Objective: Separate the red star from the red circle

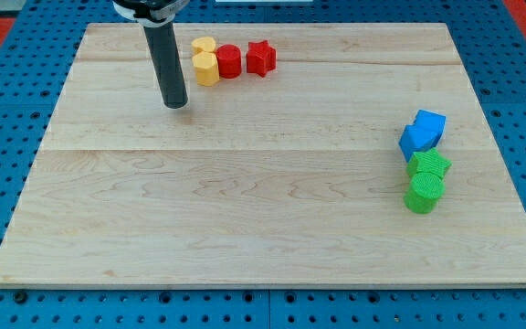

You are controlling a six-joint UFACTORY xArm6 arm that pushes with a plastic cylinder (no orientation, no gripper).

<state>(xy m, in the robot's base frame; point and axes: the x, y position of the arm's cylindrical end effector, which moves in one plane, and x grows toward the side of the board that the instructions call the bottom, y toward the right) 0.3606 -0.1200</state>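
My tip (175, 104) rests on the wooden board (245, 201), a bare rod with nothing to clamp. At the far edge, right of it, the red circle (228, 61) almost touches the red star (261, 58), with yellow blocks (205, 62) between circle and tip.

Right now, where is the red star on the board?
The red star sits near the view's top edge, midway across, at the right end of a row, beside the red circle; my tip is lower left.
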